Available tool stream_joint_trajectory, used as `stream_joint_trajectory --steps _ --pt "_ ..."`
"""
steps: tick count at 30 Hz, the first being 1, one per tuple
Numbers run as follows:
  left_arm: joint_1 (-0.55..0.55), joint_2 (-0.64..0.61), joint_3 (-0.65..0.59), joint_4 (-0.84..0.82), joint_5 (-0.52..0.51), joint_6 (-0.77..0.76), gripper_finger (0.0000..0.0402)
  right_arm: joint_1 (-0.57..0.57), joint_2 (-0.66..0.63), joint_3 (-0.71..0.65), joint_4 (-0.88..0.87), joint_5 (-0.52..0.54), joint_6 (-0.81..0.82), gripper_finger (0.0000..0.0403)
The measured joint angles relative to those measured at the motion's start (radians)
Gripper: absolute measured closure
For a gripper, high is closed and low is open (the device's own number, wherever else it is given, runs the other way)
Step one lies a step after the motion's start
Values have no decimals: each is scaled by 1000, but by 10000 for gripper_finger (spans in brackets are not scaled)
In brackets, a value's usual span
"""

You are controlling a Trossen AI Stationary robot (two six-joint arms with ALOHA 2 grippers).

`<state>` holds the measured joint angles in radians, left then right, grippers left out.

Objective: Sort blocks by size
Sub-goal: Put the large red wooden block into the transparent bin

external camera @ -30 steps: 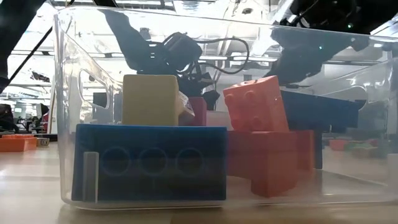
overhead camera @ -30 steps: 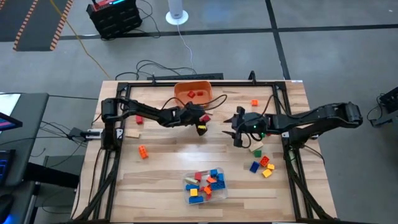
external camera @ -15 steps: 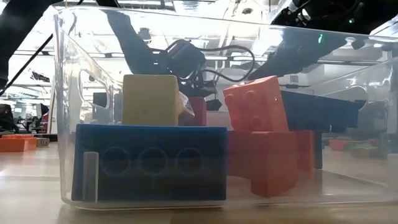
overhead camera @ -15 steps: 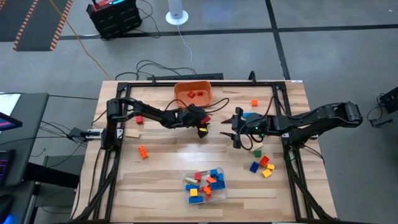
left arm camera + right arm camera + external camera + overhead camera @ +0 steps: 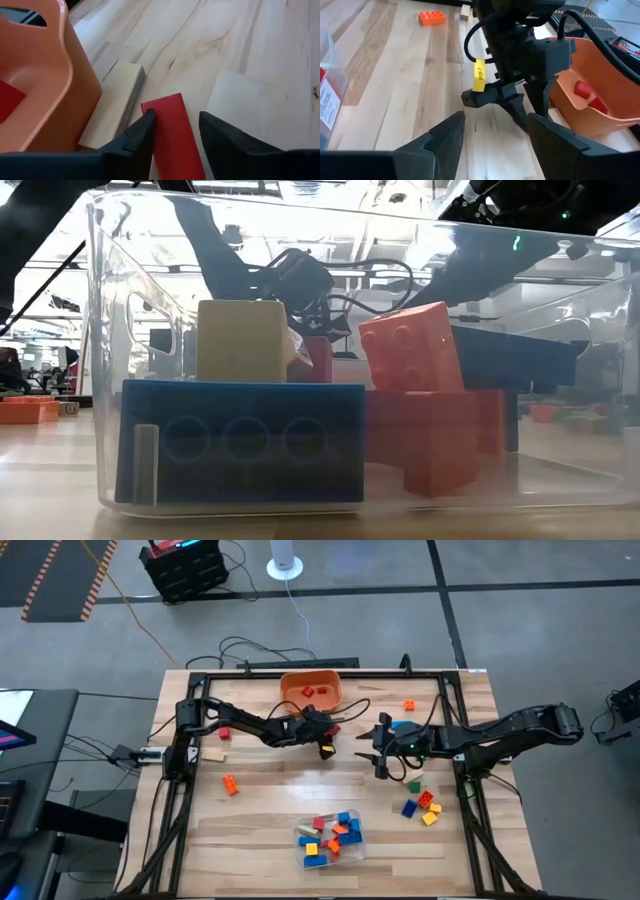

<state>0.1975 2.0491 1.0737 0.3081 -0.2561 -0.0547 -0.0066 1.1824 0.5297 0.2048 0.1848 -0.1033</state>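
Between the two dark fingers of the left gripper (image 5: pixel 176 131) lies a red block (image 5: pixel 172 132) — flat on the wooden table (image 5: pixel 250 45). Its long side runs the same way the fingers point, so the fingers sit one on each long side, ready to squeeze. One finger looks like it touches the block; the other has a thin gap. The fingers are partly closed around it, and I cannot tell if they hold it tight yet.

From above, the left gripper (image 5: pixel 322 728) is at about 5 o'clock from the orange bowl (image 5: pixel 311 691), just beside it. The bowl already has red blocks (image 5: pixel 308 691) inside. A tan block (image 5: pixel 116 102) lies next to the red one, close to the bowl's wall.

Over on the other side, the right gripper (image 5: pixel 381 751) waits at 3 o'clock from the left one, fingers apart and holding nothing. The left arm is much nearer to the red block, so I think this is its job.

More blocks (image 5: pixel 422 806) sit loose at about 4 o'clock from the right gripper — and others fill the clear tub (image 5: pixel 330 836).
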Motion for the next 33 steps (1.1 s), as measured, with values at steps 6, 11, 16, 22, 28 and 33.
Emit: stream_joint_trajectory --steps 6,11,16,22,28,33 --pt "-47 -53 -4 -96 21 4 277 0 0 0 -21 0 10 155" --pt "-66 -121 -7 -161 26 -3 279 0 0 0 -18 0 17 155" --pt "-69 -166 -6 -168 45 -26 260 0 0 0 -18 0 18 155" --pt "-64 -145 -5 -155 49 -18 195 0 0 0 -19 0 20 155" --pt "-24 -87 -3 -94 51 -37 124 0 0 0 -15 -1 19 155" --pt "-12 -45 -4 -74 69 -36 103 0 1 0 -20 -1 18 155"
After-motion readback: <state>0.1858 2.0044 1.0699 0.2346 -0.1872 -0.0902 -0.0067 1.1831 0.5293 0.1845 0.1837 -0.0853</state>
